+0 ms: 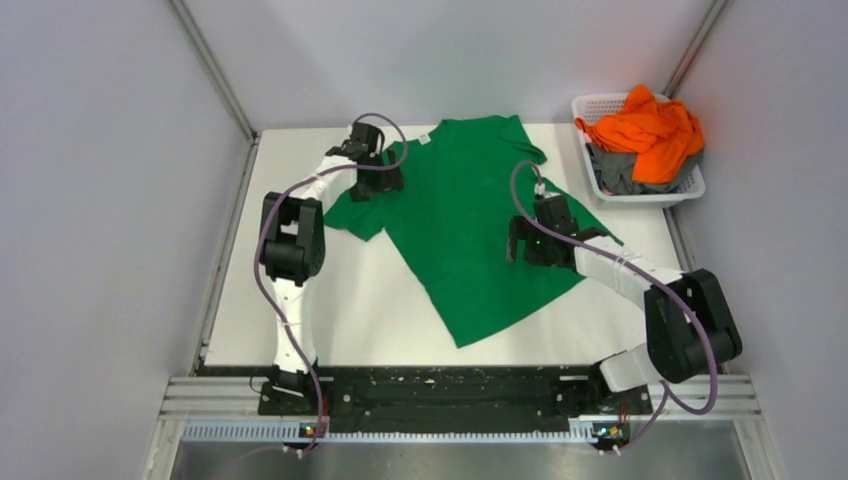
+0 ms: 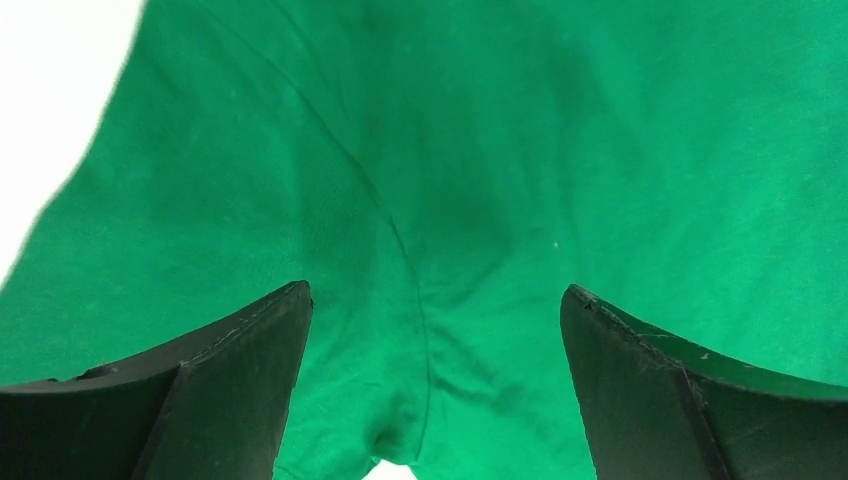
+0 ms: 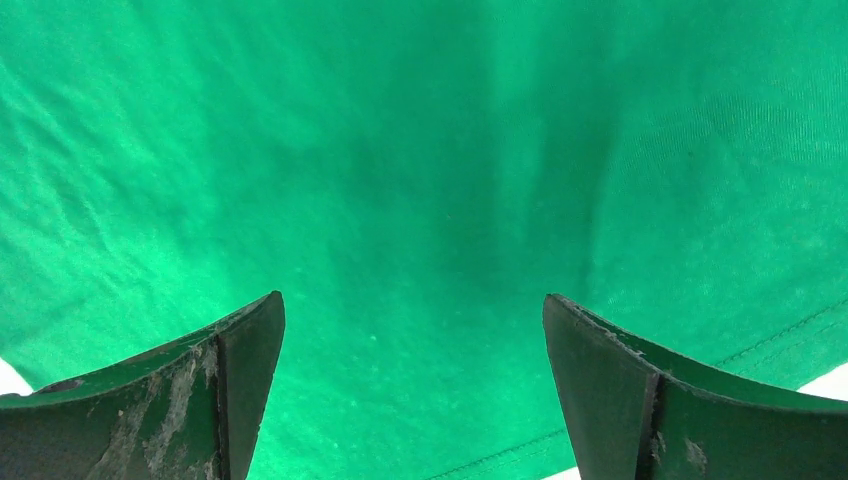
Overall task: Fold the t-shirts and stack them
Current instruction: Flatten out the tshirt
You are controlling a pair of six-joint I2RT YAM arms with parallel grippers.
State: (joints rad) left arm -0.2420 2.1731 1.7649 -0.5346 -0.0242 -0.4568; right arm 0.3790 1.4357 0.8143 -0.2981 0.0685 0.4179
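A bright green t-shirt (image 1: 462, 215) lies spread flat on the white table, collar and white neck label (image 1: 424, 139) at the back, hem toward the front. My left gripper (image 1: 377, 183) is open just above its left sleeve and armpit seam (image 2: 400, 250). My right gripper (image 1: 527, 243) is open over the shirt's right side, near the bottom hem. The right wrist view shows green cloth (image 3: 420, 200) and a stitched hem between the open fingers. Orange (image 1: 648, 128) and grey (image 1: 622, 172) t-shirts are piled in the basket.
A white plastic lattice basket (image 1: 592, 106) stands at the back right corner of the table (image 1: 300, 320). Grey walls close in the table on the left, back and right. A black rail with the arm bases runs along the near edge.
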